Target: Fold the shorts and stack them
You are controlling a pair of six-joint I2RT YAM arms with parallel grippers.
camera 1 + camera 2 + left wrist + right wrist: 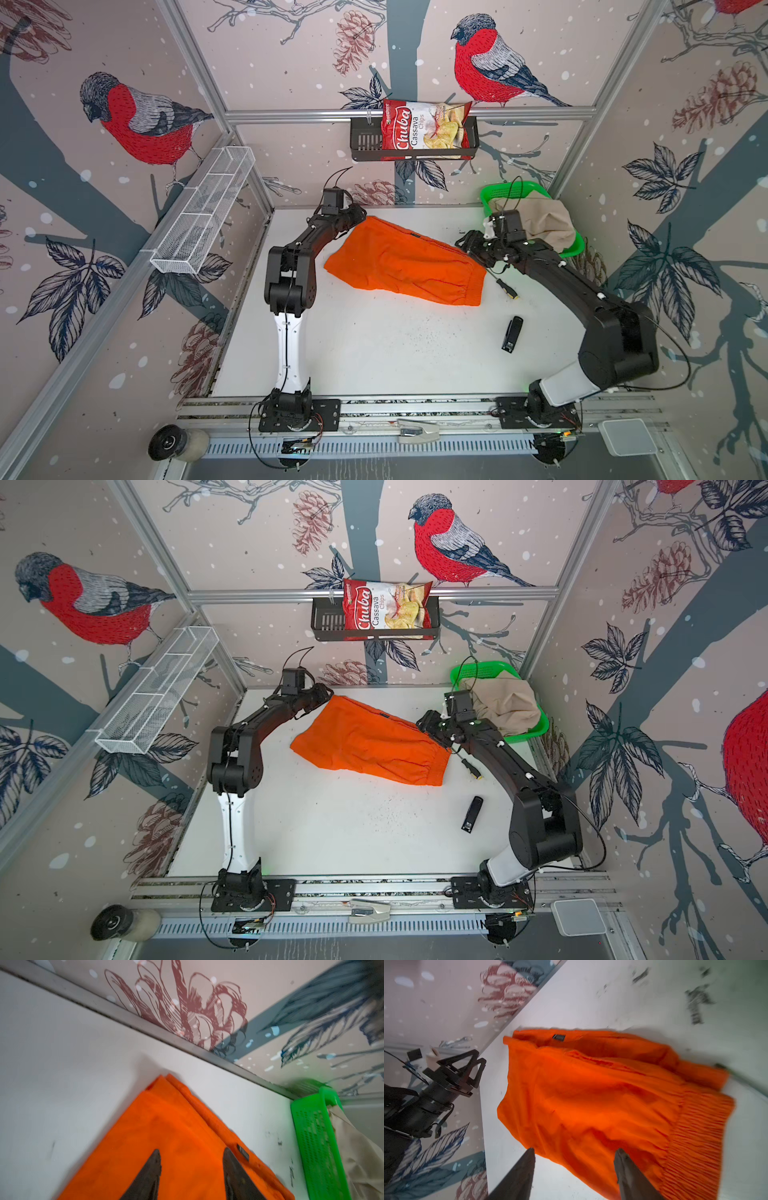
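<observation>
The white desk [374, 353] gives us plenty of bare room toward the near side, so we judge that any fold should travel that way, not toward the back wall.

The orange shorts [399, 262] lie slantwise across the far half of the desk, hem end at the far left and gathered waistband [457, 291] at the near right. In the left wrist view two layers show at the hem corner, so we take the pair as already doubled lengthwise, with the crosswise fold next. The beige shorts [540, 224] sit bunched in the green basket [575, 249] at the far right corner, untouched.

The left gripper [191, 1150] hangs over the hem corner with its jaws spread and cloth and bare desk showing beyond them. The right gripper [575, 1149] hangs near the waist end, also spread and holding nothing. To do this well we should bring each down on an edge, catch both layers together and lift only enough to clear the cloth. Then we carry hem and waist evenly so the edges meet.

A screwdriver [505, 286] lies just beside the waistband; we should keep the cloth from dragging over it. The small dark label [414, 235] marks the far edge, a handy check for alignment.
</observation>
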